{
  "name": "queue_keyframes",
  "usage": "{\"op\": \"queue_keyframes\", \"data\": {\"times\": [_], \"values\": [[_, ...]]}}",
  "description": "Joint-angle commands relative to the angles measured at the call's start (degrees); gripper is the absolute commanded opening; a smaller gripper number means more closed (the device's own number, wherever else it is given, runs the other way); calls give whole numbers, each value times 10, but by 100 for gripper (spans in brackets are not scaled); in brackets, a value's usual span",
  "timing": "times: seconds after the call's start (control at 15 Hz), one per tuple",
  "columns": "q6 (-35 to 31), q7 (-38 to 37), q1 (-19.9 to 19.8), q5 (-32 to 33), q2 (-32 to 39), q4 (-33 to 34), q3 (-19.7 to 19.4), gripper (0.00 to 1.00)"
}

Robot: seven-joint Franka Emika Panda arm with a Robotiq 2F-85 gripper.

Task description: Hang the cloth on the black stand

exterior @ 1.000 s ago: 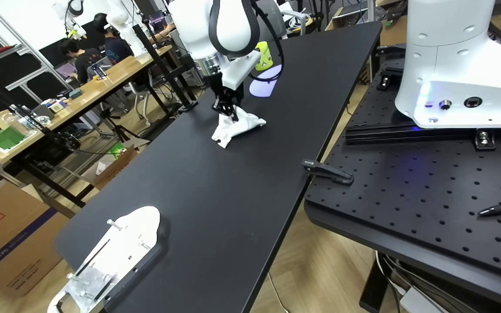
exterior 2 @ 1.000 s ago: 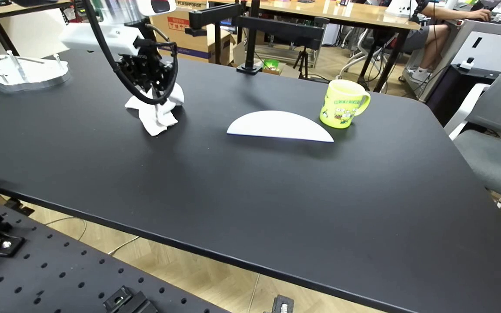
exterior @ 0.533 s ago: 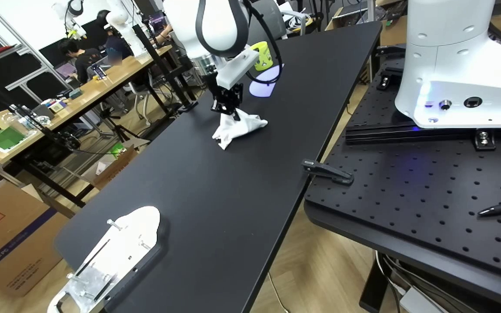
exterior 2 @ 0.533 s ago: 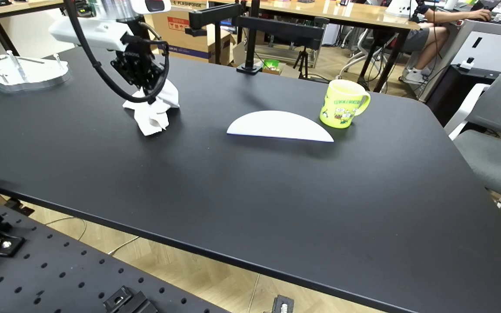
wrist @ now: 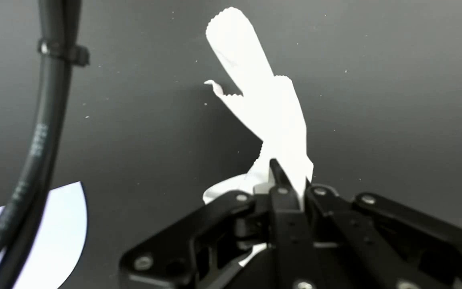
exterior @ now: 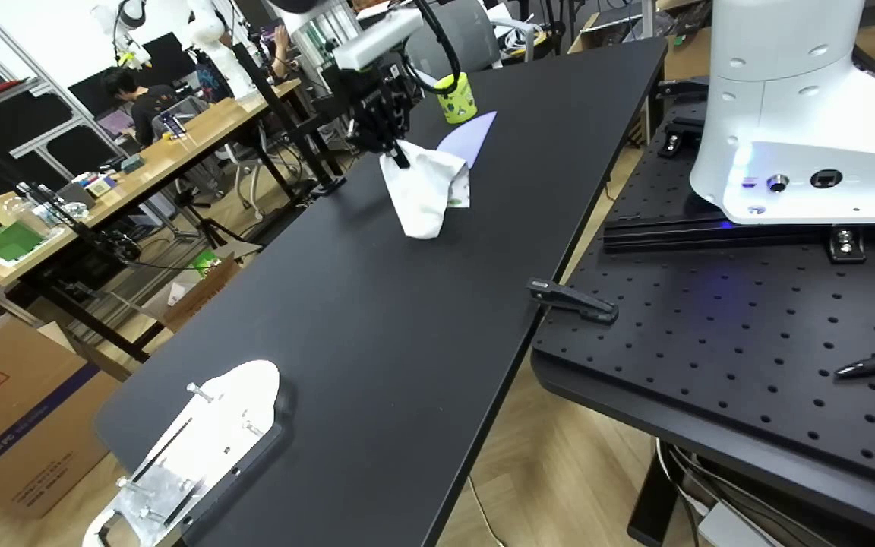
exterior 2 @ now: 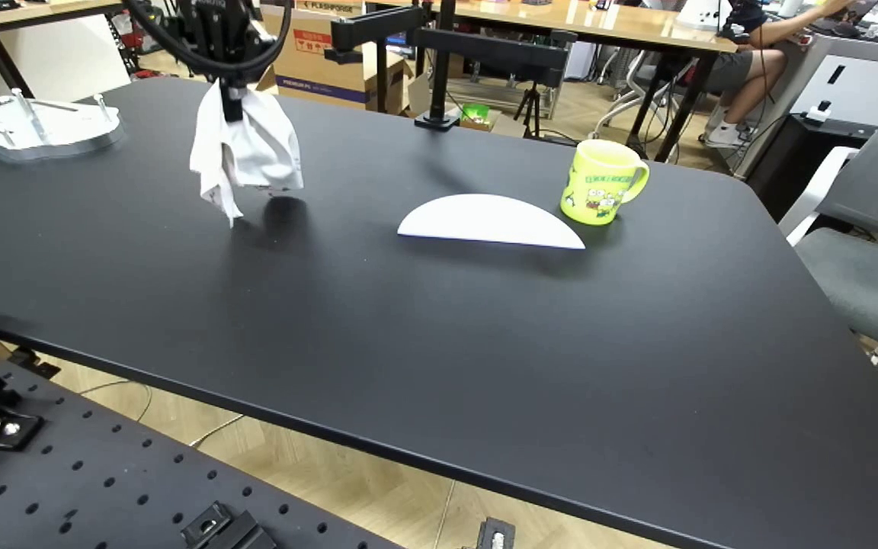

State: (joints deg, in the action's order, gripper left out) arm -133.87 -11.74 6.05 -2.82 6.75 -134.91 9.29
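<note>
The white cloth (exterior: 421, 190) hangs in loose folds from my gripper (exterior: 401, 158) above the black table. In an exterior view, the cloth (exterior 2: 267, 152) has a shadow on the table under it, and my gripper (exterior 2: 233, 110) points down. In the wrist view, my gripper (wrist: 291, 172) is shut on the cloth (wrist: 281, 116), with a strip between the fingers. The lower folds spread out ahead of the fingertips. The black stand (exterior 2: 443, 61) is an upright post with horizontal arms at the table's far edge. It also shows in an exterior view (exterior: 274, 114), beside my gripper.
A white rounded panel (exterior 2: 488, 217) and a yellow-green mug (exterior 2: 603, 183) stand on the table (exterior 2: 485, 366). A white plate with pegs (exterior: 210, 441) lies at one table end. A black stapler-like tool (exterior: 573, 300) lies by the near edge. My cable (wrist: 38, 132) loops beside the gripper.
The cloth lay bunched on the table with my gripper down at it. Now the gripper has risen and the cloth hangs from it, lifted off the table.
</note>
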Motion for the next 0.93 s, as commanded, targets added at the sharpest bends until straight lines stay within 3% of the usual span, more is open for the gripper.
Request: {"op": "queue_keyframes", "data": {"times": [0.0,0.87], "values": [[86,21,-1,21,-58,40,-20,1],[116,23,-31,97,-141,118,-49,1]]}}
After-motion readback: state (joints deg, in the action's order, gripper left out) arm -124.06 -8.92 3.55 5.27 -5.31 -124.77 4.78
